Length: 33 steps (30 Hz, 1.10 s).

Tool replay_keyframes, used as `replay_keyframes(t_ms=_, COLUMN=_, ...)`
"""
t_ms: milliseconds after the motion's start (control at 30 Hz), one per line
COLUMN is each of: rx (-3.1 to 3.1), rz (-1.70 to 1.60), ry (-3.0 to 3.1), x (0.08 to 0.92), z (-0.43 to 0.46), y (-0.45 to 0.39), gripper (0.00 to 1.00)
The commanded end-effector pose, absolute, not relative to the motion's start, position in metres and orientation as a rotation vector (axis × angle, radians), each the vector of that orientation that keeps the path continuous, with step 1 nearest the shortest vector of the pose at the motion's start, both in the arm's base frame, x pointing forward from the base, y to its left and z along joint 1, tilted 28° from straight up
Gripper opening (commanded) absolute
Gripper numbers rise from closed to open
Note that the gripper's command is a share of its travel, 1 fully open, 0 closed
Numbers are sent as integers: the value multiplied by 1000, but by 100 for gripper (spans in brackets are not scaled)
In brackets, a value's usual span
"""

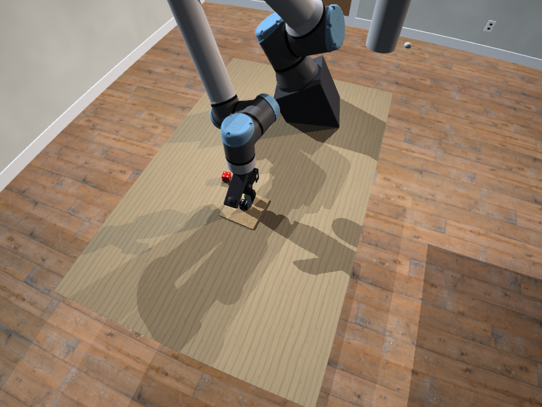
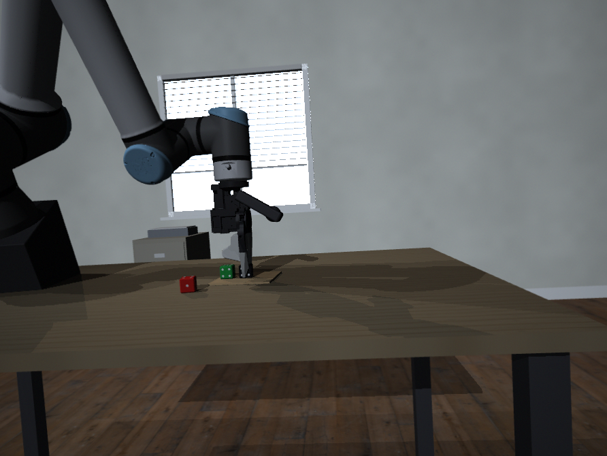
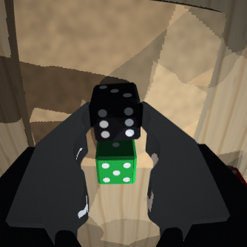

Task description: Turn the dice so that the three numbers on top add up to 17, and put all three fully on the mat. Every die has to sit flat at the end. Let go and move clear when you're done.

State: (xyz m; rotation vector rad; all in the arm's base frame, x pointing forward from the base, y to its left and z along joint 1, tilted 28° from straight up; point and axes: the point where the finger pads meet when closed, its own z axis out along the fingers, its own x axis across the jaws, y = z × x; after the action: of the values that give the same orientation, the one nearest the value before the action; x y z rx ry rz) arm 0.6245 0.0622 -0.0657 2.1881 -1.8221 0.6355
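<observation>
Pincer [image 1: 243, 203] [image 2: 245, 271] [image 3: 115, 104] gripping black die [image 1: 243, 205] [image 2: 250, 272] [image 3: 116, 123], cube without long axis, six-pip face toward wrist view, green die [image 2: 226, 271] [image 3: 116, 168] beside

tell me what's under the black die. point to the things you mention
The mat [image 1: 242, 218] [image 2: 235, 282] [image 3: 92, 41] spreads out around the black die [image 1: 243, 204] [image 2: 249, 271] [image 3: 115, 111]. The die itself hides its bottom face and whatever lies directly beneath, so contact with the mat can't be confirmed.

You've got a black die [image 1: 243, 204] [image 3: 115, 112] with white pips, a green die [image 2: 226, 271] [image 3: 116, 166] with white pips, a red die [image 1: 226, 177] [image 2: 188, 284] with white pips. Your mat [image 1: 243, 217] [image 3: 92, 41] is mottled tan; your tabletop [image 1: 280, 333] [image 2: 343, 314], striped wood grain, pale beige up top. Your gripper [image 1: 243, 202] [image 2: 245, 274] [image 3: 115, 104] is black and dark grey.
</observation>
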Motion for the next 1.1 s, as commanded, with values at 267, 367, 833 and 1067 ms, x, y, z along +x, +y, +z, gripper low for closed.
replay_keyframes(t_ms=267, rx=2189, rz=637, ry=-1822, x=625, z=-65, y=62, gripper=28)
replay_keyframes(t_ms=367, rx=2189, rz=637, ry=-1822, x=625, z=-65, y=62, gripper=28)
replay_keyframes(t_ms=833, rx=2189, rz=637, ry=-1822, x=623, z=-59, y=66, gripper=28)
replay_keyframes(t_ms=1067, rx=2189, rz=637, ry=-1822, x=618, z=-32, y=79, gripper=28)
